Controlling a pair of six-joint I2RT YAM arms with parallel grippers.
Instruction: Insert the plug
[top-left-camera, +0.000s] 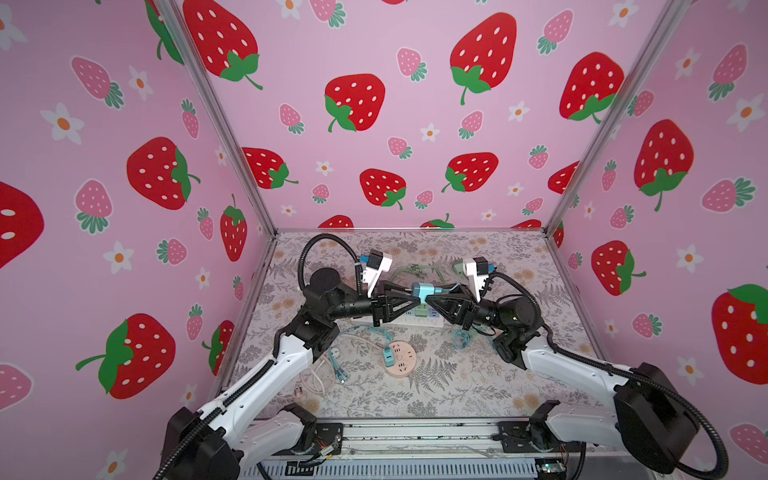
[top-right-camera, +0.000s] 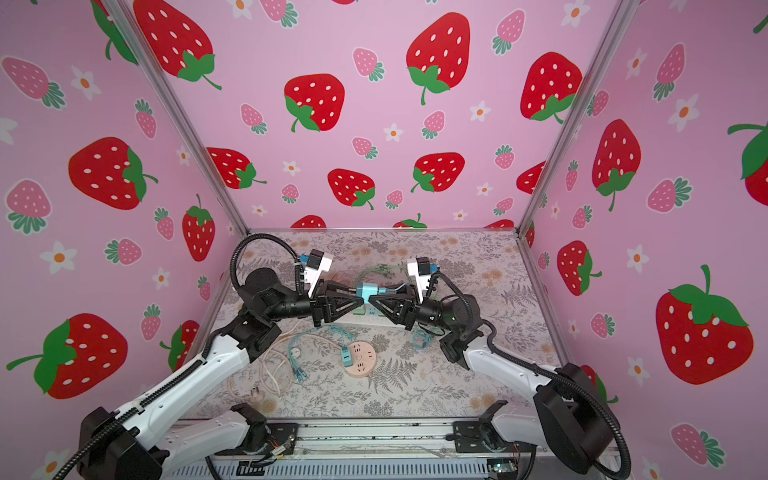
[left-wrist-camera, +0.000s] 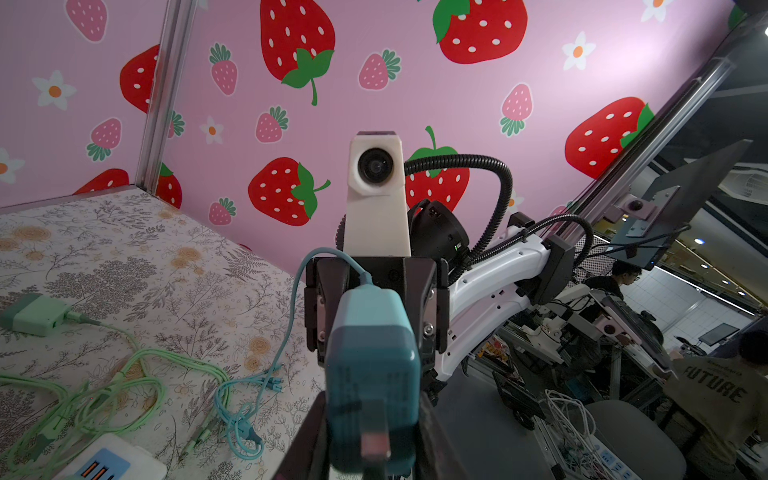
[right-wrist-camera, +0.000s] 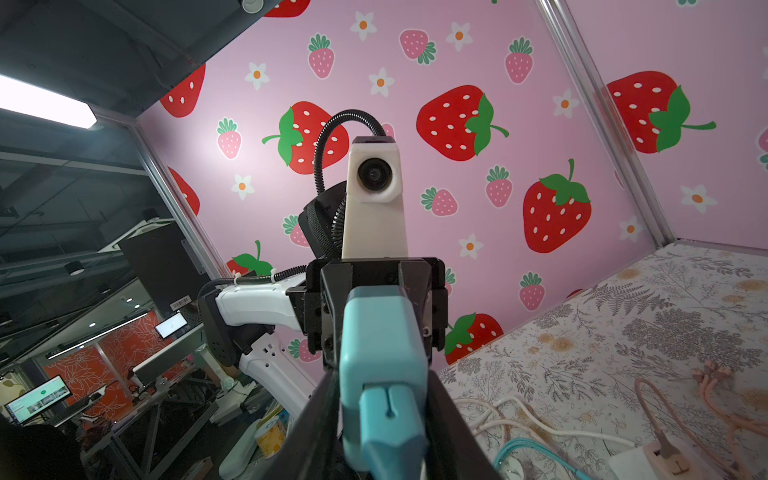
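Observation:
A light blue plug (top-left-camera: 423, 289) (top-right-camera: 365, 289) with a blue cable hangs above the white power strip (top-left-camera: 419, 321) (top-right-camera: 374, 322) at mid table. Both grippers meet on it. My left gripper (top-left-camera: 414, 297) (left-wrist-camera: 372, 436) is shut on the plug (left-wrist-camera: 374, 374), and a metal prong (left-wrist-camera: 376, 444) points back at its wrist camera. From the opposite side my right gripper (top-left-camera: 431, 297) (right-wrist-camera: 384, 415) is closing on the same plug (right-wrist-camera: 384, 345), with both fingers (right-wrist-camera: 449, 424) at its sides. The cable connector (right-wrist-camera: 390, 432) sticks out toward the right wrist camera.
A round pink socket (top-left-camera: 399, 358) with a teal plug (top-left-camera: 388, 355) in it lies nearer the front. A green plug (left-wrist-camera: 33, 313) and green cables (left-wrist-camera: 104, 395) lie at the back, blue cable loops (top-left-camera: 461, 338) beside the strip, and a white cord (top-right-camera: 270, 374) at the left.

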